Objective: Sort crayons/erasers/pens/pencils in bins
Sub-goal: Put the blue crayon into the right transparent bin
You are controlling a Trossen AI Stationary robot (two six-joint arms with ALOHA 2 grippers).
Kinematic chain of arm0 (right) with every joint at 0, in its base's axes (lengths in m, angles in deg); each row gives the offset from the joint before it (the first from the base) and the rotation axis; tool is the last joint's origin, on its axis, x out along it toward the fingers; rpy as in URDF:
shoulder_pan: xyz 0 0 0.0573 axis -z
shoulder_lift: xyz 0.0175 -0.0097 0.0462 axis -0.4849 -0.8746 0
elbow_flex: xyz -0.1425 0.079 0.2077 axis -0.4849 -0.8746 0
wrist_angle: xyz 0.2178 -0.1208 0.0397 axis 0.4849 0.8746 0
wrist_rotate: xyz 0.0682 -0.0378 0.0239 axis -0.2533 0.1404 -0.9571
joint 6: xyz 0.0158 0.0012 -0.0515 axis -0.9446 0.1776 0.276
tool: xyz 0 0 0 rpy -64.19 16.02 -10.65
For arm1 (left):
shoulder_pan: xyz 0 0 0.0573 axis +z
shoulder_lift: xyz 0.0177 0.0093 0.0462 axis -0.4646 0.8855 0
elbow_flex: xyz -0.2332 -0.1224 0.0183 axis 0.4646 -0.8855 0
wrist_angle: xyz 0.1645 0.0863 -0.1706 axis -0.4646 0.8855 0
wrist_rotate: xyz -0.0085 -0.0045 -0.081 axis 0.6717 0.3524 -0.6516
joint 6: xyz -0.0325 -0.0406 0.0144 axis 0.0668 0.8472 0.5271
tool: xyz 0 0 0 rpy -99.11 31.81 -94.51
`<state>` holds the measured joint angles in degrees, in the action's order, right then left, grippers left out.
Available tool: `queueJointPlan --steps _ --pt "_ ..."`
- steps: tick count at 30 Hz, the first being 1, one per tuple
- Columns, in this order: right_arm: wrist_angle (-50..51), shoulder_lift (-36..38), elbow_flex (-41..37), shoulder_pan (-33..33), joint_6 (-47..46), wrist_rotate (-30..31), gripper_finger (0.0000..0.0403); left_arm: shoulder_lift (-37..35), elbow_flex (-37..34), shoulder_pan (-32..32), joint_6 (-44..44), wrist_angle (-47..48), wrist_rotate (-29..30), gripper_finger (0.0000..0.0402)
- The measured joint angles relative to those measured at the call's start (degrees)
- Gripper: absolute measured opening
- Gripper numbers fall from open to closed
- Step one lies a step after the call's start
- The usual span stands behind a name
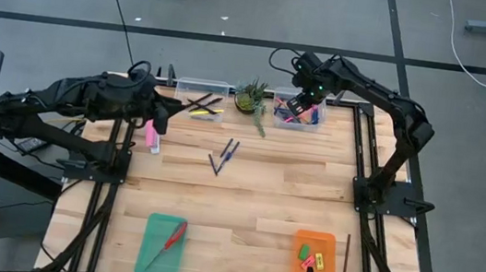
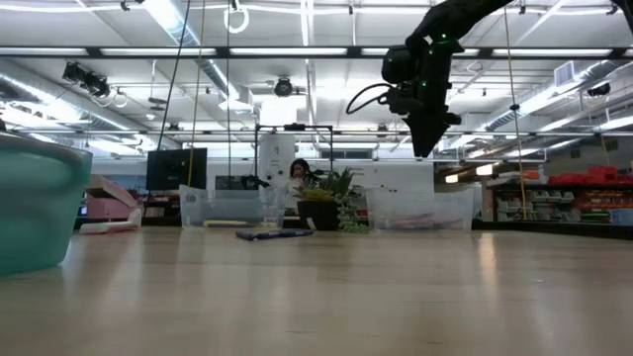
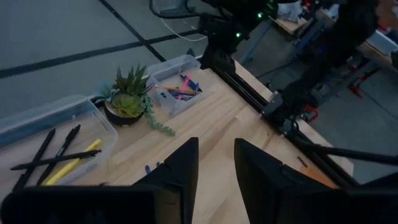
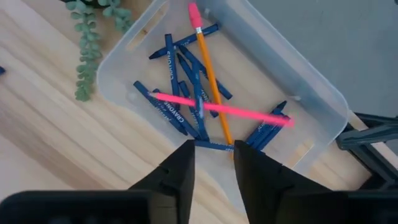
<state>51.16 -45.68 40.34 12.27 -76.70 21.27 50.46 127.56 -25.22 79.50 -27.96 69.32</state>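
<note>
My right gripper (image 1: 297,107) hangs open and empty above the right clear bin (image 4: 311,74), fingers pointing down (image 2: 427,146). That bin holds several blue crayons (image 4: 180,74), a pink stick (image 4: 236,111) and an orange pencil (image 4: 211,74). My left gripper (image 1: 161,122) is open and empty above the table's left side, near the long pink box (image 1: 152,136). The left clear bin (image 1: 201,99) holds black pens and a yellow one (image 3: 68,163). A few blue and dark sticks (image 1: 224,155) lie flat on the table's middle. The orange tray (image 1: 312,267) holds erasers (image 1: 306,252).
A small potted plant (image 1: 250,100) stands between the two clear bins. The teal tray (image 1: 163,245) at the near left holds a red-handled tool (image 1: 173,239). A thin dark stick (image 1: 346,260) lies right of the orange tray. Bare wood lies between the trays and the loose sticks.
</note>
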Motion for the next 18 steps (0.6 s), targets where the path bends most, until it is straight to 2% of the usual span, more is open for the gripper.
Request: queueJointPlan --steps 4,12,15,18 --pt "-0.1 0.0 0.01 -0.21 0.01 -1.99 0.0128 1.54 0.0 0.95 2.88 0.36 -0.1 0.0112" --pt "-2.49 0.0 0.01 -4.25 2.2 -15.52 0.0129 5.37 0.0 4.49 7.71 0.5 -6.32 0.0114" --pt "-6.98 0.0 0.03 -8.45 7.94 -20.95 0.0129 6.67 0.0 4.88 7.72 0.6 -6.68 0.0114" --pt "-11.72 0.0 0.03 -13.6 17.26 -21.53 0.0129 7.81 0.0 4.9 7.79 0.66 -6.68 0.0115"
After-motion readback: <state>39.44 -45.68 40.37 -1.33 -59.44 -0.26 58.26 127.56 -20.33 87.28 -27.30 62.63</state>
